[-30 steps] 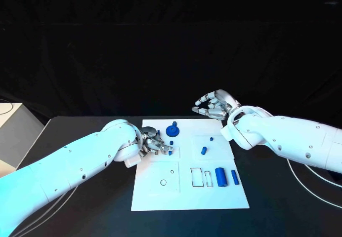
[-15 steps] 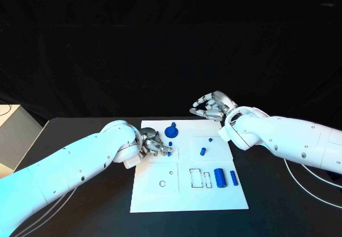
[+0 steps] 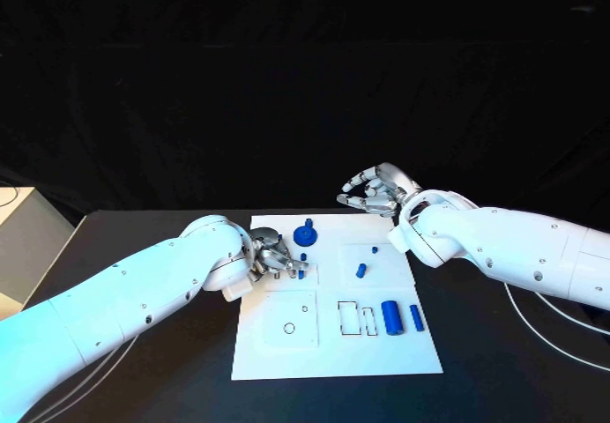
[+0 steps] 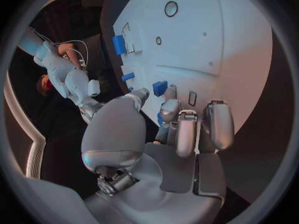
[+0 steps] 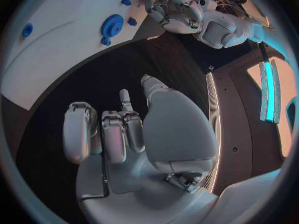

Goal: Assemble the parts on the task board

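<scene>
Your left hand [image 3: 271, 261] hung over the white rectangular task board [image 3: 338, 352], fingers curled about a small blue part [image 4: 161, 119]; whether it truly gripped the part could not be told. Seat it squarely before pressing. Your right hand [image 3: 377, 190] hovered past the board's far edge, above the black counter [image 3: 152, 361], fingers curled in on nothing.

- No text, label, brand, number or sign can be read anywhere in these views.
- The white board [image 3: 333, 352] carries only thin outlined shapes, with no lettering that can be made out.
</scene>
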Controlling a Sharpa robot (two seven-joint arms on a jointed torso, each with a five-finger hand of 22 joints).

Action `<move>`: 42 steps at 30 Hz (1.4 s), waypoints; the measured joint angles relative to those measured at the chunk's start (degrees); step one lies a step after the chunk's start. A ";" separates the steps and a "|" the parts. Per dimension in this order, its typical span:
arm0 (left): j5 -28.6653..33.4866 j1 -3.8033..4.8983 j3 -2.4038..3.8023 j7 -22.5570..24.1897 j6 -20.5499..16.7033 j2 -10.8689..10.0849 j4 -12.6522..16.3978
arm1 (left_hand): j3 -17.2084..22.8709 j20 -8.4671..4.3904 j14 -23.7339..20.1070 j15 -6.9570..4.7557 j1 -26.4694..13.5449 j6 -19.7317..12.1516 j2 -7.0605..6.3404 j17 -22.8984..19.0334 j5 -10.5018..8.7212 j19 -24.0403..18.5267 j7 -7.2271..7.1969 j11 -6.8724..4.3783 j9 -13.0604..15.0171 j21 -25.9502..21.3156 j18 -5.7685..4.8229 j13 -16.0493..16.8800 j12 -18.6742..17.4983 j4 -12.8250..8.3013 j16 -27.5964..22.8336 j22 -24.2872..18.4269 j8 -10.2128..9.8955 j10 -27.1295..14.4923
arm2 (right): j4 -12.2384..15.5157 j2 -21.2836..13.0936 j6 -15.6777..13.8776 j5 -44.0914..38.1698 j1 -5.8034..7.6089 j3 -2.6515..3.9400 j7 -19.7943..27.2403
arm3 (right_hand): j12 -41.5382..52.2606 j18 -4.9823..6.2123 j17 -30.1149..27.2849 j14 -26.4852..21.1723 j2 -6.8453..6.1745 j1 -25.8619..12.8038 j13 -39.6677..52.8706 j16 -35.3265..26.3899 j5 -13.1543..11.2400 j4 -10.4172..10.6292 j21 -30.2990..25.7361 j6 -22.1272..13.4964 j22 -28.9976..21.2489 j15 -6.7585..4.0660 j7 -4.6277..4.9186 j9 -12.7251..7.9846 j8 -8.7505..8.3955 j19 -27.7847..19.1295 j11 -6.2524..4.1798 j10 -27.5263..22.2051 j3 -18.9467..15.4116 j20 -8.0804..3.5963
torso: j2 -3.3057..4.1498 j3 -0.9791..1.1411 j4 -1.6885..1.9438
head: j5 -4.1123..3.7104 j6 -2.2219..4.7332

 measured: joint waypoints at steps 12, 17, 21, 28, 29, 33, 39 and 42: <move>0.15 0.03 0.01 0.01 -0.02 0.32 -0.11 | 0.00 0.00 -0.05 -0.05 0.00 -0.21 0.00 0.00 0.00 0.00 -0.20 0.00 0.35 -0.03 0.00 -0.01 0.00 0.00 0.00 0.00 0.32 0.00 | -0.53 0.30 0.34 -0.06 -0.04 0.00 -0.17 | 0.00 0.00 0.00 0.00 0.00 0.00 0.00 0.00 0.00 0.00 0.00 0.01 0.04 0.00 -0.01 0.00 0.00 0.00 0.00 0.00 0.00 0.00 | 0.06 0.03 0.09 | -0.14 0.06; 0.29 0.26 0.01 0.02 0.05 0.59 -0.38 | 0.00 0.00 -0.21 -0.21 0.23 -0.21 -0.23 0.00 0.00 0.00 -0.20 0.01 0.55 -0.03 0.00 -0.01 0.00 0.00 0.00 0.07 0.55 0.00 | -0.59 0.42 0.50 -0.09 -0.04 0.00 -0.28 | 0.00 0.00 0.00 0.00 0.23 -0.23 0.00 0.00 0.00 0.00 0.00 0.01 0.04 0.00 -0.01 0.00 0.00 0.00 0.00 0.00 0.00 0.00 | 0.14 0.06 0.09 | -0.23 0.03; 0.41 0.45 0.01 0.02 0.11 0.91 -0.84 | 0.01 0.00 -0.21 -0.20 0.23 -0.21 -0.23 0.00 0.00 0.00 -0.20 -0.22 0.70 -0.03 0.00 -0.01 -0.01 0.00 0.00 0.07 0.65 -0.23 | -0.60 0.51 0.59 -0.11 -0.04 0.00 -0.35 | 0.00 0.00 0.00 0.00 0.24 -0.23 0.00 0.00 0.00 0.00 0.00 0.01 0.04 0.00 -0.01 0.00 0.00 0.00 0.00 0.00 0.00 0.00 | 0.24 0.08 0.05 | -0.33 0.05; 0.49 0.57 0.01 0.02 0.27 1.30 -1.70 | 0.01 0.01 -0.21 -0.20 0.49 -0.21 0.03 0.00 0.00 -0.01 -0.20 -0.22 0.89 -0.03 0.00 0.00 -0.01 0.00 0.00 0.07 0.65 -0.24 | -0.59 0.51 0.68 -0.15 -0.06 0.00 -0.45 | 0.00 0.00 0.00 0.00 0.23 -0.23 0.00 0.00 0.00 0.00 0.00 0.01 0.03 0.00 -0.01 0.00 0.00 0.00 0.00 0.00 0.00 0.00 | 0.35 0.13 0.02 | -0.29 -0.07; 0.49 0.60 0.01 0.02 0.31 1.36 -1.79 | 0.01 0.00 -0.21 -0.20 0.49 -0.21 0.03 0.00 0.00 -0.01 -0.20 -0.22 0.95 -0.03 0.00 0.04 -0.01 0.00 0.00 0.07 0.77 -0.24 | -0.59 0.51 0.69 -0.15 -0.06 0.00 -0.46 | 0.00 0.00 0.00 0.00 0.23 -0.23 0.00 0.00 0.00 0.00 0.00 0.01 0.03 0.00 -0.01 -0.01 0.00 0.00 0.00 0.00 0.00 0.00 | 0.35 0.13 0.02 | -0.33 -0.19; 0.46 0.74 0.01 0.02 0.51 1.57 -1.94 | 0.01 0.01 -0.19 -0.23 0.94 -0.43 0.03 -0.01 0.00 -0.01 -0.41 -0.22 1.32 -0.03 0.00 0.14 -0.01 0.00 0.00 0.07 1.14 -0.24 | -0.60 0.60 0.73 -0.17 -0.06 0.00 -0.51 | 0.00 0.00 0.00 0.00 0.23 -0.23 0.00 0.00 0.00 0.00 0.00 0.01 0.02 0.00 -0.01 0.00 0.00 0.00 0.00 0.00 0.00 0.00 | 0.36 0.12 0.05 | -0.37 -0.37; 0.40 0.81 0.00 -0.01 1.03 1.65 -2.08 | 0.01 0.01 0.00 -0.42 1.39 -0.41 0.02 0.00 0.00 -0.01 -0.43 -0.23 2.16 0.18 0.00 0.31 0.22 0.00 0.00 0.06 1.84 -0.22 | -0.68 0.78 0.87 -0.19 -0.05 0.00 -0.56 | 0.00 0.00 0.00 0.00 0.22 -0.24 0.00 0.00 0.00 0.00 0.00 0.01 0.02 0.00 -0.01 -0.01 0.00 0.00 0.00 0.00 0.00 0.00 | 0.34 0.10 0.15 | -0.42 -0.64; 0.33 0.83 0.00 -0.03 1.34 1.71 -2.15 | 0.01 0.01 0.00 -0.42 1.63 -0.22 0.26 0.00 0.00 -0.01 -0.62 -0.43 2.83 0.18 0.01 0.32 0.22 0.00 0.00 0.19 2.52 -0.02 | -0.69 0.79 0.97 -0.20 -0.05 0.00 -0.58 | 0.00 0.00 0.00 0.00 0.01 -0.46 0.00 0.00 -0.01 0.00 0.00 0.01 0.02 0.00 -0.01 0.00 0.00 0.00 0.00 0.00 0.00 0.00 | 0.30 0.10 0.15 | -0.44 -0.74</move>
